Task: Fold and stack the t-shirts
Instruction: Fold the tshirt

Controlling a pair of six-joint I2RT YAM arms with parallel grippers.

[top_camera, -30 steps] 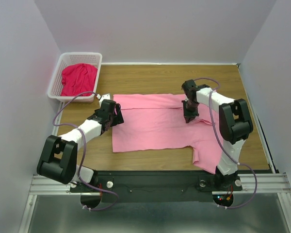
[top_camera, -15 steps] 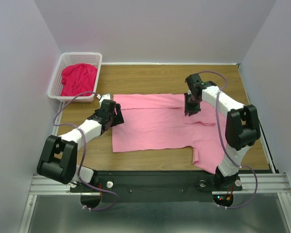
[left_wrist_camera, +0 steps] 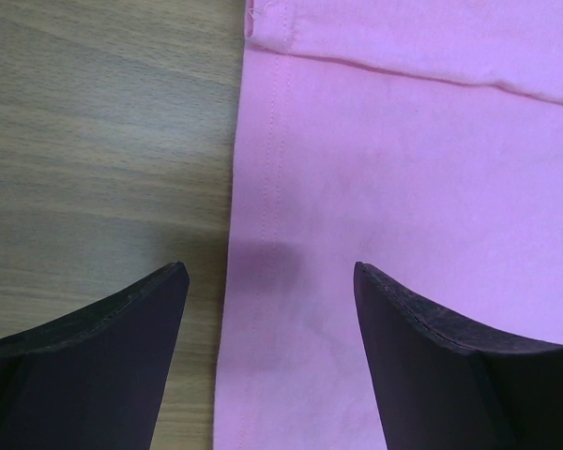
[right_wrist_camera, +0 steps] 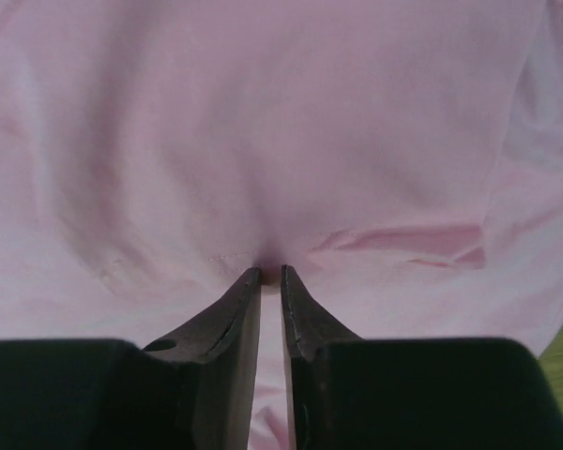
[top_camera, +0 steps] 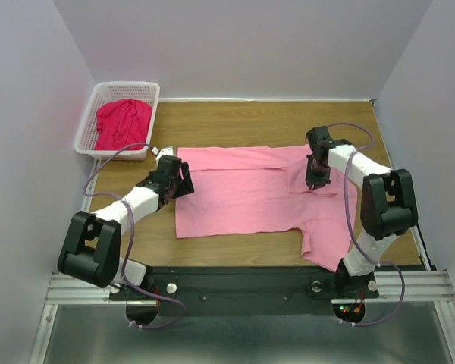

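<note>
A light pink t-shirt point(top_camera: 243, 197) on brown wood-grain table point(top_camera: 235, 125); crimson t-shirt point(top_camera: 123, 121) in white basket point(top_camera: 89, 121).

Item one: wooden table point(top_camera: 235, 121), light oak grain, spread flat before me; it shows grey-brown where I see it close on my left point(left_wrist_camera: 94, 141).
Item two: white plastic lattice basket point(top_camera: 89, 125), at the table's far-left corner, by the left wall.
Item three: pale walls point(top_camera: 243, 45), plain, closing three sides.
Item four: aluminium rail point(top_camera: 76, 287) along the near edge, carrying a black base plate point(top_camera: 243, 279).
</note>
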